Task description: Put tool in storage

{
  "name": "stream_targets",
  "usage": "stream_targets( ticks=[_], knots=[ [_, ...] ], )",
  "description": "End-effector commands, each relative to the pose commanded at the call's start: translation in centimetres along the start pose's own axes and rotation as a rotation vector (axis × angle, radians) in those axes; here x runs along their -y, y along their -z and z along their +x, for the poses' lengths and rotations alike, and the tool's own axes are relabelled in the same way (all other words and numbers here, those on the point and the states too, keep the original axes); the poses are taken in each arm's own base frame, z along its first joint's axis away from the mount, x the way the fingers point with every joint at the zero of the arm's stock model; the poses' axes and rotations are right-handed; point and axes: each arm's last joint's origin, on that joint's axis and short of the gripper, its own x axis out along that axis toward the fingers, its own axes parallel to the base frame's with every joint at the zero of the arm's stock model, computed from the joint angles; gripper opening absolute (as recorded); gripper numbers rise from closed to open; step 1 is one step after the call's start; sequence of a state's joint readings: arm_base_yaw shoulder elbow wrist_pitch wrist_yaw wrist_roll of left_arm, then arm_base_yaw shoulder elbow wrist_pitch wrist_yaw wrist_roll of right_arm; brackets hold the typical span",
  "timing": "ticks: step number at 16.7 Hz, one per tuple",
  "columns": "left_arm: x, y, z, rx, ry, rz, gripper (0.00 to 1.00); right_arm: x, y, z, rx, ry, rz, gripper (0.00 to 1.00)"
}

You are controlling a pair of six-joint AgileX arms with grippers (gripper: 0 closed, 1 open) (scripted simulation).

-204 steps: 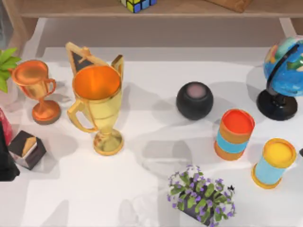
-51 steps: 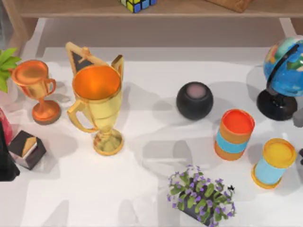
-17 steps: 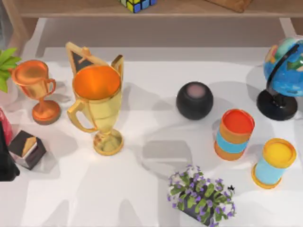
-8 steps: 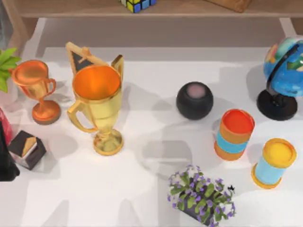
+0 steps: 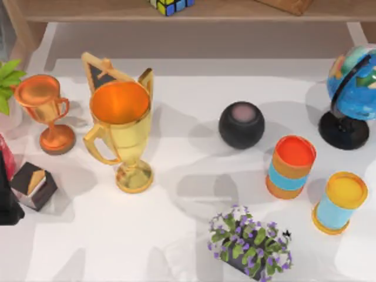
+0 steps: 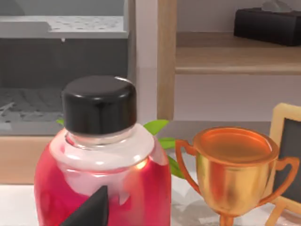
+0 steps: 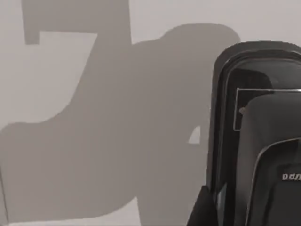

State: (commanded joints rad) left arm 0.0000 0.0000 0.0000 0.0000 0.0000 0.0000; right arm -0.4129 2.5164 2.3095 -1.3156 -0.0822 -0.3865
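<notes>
At the counter's [image 5: 176, 235] left edge, green plant leaves [image 5: 9, 76] stand beside a copper trophy [image 5: 44, 103]. Below them are a red bottle [image 5: 4, 155] and a black-and-gold box [image 5: 32, 185]. The left claw [image 6: 91, 212] sits close to that bottle (black cap, red liquid), with one dark tip low in the left wrist view. I cannot tell whether this claw is apart or together. Beyond the bottle, that view shows the copper trophy, a wooden shelf [image 6: 235, 56] and a black tissue box [image 6: 268, 26] on it.

Next come a wood-framed chalkboard [image 5: 100, 73], then the tall gold trophy [image 5: 120, 126] upright in front of it. Mid-counter is a black round speaker [image 5: 241, 124], and nearer the front edge a planter of purple flowers [image 5: 249, 244]. To the right stand two upright cylinder holders, one orange-topped [image 5: 291, 167] and one yellow-topped [image 5: 339, 202]. A globe [image 5: 352, 88] sits at the far right. Along the back, a Rubik's cube [image 5: 170, 4] rests on a wooden shelf.

The tool, probably the black glossy-rimmed device [image 7: 258, 141], appears in the right wrist view on a pale, shadowed surface. Its visible edge runs long and straight, but which way it points I cannot tell. The right claw [image 7: 202, 209] is just beside it, and its state also cannot be told.

The counter is white and matte, crossed by soft grey shadows.
</notes>
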Motion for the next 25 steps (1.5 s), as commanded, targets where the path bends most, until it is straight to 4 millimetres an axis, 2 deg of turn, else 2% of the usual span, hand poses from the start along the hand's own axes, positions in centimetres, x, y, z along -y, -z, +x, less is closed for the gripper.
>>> stream_targets(
  ticks=[7,12,16,18,22,25],
  knots=[
    [0.0,0.0,0.0,0.0,0.0,0.0,1.0,-0.1,-0.1,-0.1,0.006,-0.009,0.005,0.0],
    [0.0,0.0,0.0,0.0,0.0,0.0,1.0,0.2,0.0,-2.4,0.068,-0.072,0.078,0.0],
    [0.0,0.0,0.0,0.0,0.0,0.0,1.0,0.7,0.3,-3.0,0.081,-0.075,0.107,0.0],
    [0.0,0.0,0.0,0.0,0.0,0.0,1.0,0.1,0.0,-2.4,0.08,-0.061,0.08,0.0],
    [0.0,0.0,0.0,0.0,0.0,0.0,1.0,-0.1,-0.1,0.7,0.015,-0.015,0.012,0.0],
    [0.0,0.0,0.0,0.0,0.0,0.0,1.0,0.0,0.0,1.1,-0.003,-0.001,-0.001,0.0]
  ],
)
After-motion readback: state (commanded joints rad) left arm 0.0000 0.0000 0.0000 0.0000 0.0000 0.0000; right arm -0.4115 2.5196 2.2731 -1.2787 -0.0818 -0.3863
